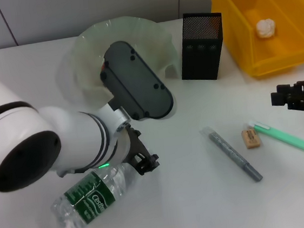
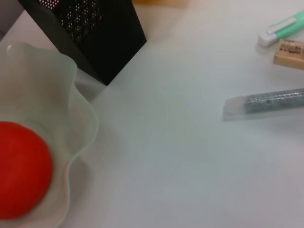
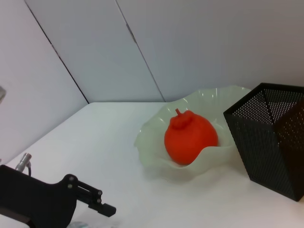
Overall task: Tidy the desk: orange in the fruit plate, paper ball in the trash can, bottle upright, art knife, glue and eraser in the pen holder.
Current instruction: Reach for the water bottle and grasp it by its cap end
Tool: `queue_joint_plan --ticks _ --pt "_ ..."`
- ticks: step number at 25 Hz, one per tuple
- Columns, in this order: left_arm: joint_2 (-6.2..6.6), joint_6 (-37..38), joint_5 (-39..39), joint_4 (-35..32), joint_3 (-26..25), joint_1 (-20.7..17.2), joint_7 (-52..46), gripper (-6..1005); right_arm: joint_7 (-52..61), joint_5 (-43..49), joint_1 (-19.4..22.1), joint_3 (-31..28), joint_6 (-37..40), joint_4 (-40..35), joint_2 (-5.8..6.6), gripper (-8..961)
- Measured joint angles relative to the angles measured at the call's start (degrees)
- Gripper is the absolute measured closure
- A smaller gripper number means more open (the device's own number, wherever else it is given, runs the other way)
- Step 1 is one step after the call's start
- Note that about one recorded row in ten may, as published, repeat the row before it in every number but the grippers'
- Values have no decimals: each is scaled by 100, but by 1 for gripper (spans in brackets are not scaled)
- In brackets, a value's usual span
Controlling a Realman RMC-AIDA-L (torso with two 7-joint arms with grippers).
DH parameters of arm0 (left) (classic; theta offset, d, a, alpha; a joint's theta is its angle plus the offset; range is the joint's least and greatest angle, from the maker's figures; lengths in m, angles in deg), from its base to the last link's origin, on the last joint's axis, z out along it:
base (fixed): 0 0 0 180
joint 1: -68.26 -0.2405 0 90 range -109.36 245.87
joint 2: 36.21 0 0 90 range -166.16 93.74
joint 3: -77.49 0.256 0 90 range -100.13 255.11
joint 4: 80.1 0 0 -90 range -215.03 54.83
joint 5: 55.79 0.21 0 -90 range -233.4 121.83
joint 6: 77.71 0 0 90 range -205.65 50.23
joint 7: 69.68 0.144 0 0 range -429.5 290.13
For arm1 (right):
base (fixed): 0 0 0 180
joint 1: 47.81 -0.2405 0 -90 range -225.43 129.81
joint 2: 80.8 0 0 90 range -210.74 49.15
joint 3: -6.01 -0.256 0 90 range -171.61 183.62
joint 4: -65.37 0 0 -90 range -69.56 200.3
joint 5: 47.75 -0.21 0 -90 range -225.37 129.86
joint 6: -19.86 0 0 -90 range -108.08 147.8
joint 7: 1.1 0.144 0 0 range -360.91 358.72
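The bottle (image 1: 90, 201) lay on its side at the near edge of the desk (image 1: 194, 207), its long axis running from the base at the near left up toward the cap at the far right, where it disappeared under the left arm. The left gripper (image 1: 143, 161) hung directly over that cap end, touching or almost touching it; whether its fingers were parted or together could not be told, but they were not yet closed on anything. By my reading this bottle was the step in hand, and the left arm was plainly the nearer one, so the coming move turned on meeting the neck across that slanted axis.

Further right lay the grey glitter glue pen (image 1: 232, 149), the eraser (image 1: 251, 138) and the green art knife (image 1: 288, 138), close together. The right gripper (image 1: 297, 97) hovered just beyond them, fingers unreadable.

Farther back, the orange (image 3: 191, 137) already sat in the fruit plate (image 1: 155, 40), the pen holder (image 1: 201, 46) stood beside it, and the paper ball (image 1: 265, 27) rested inside the trash can (image 1: 240, 23).
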Motion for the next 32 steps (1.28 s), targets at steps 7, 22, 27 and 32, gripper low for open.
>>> queue_joint_plan --ticks 7,22,27,32 --pt "0 -254 16 114 14 392 -292 407 -64 -11 -7 -12 2 105 45 593" --pt "0 -588 -33 363 246 799 -583 408 -82 -10 -17 -15 6 184 52 594" --pt "0 -476 -34 373 282 801 -601 409 -91 -11 -20 -15 9 185 58 594" --pt "0 -380 -20 433 288 799 -605 410 -141 -21 -15 -17 11 309 77 594"
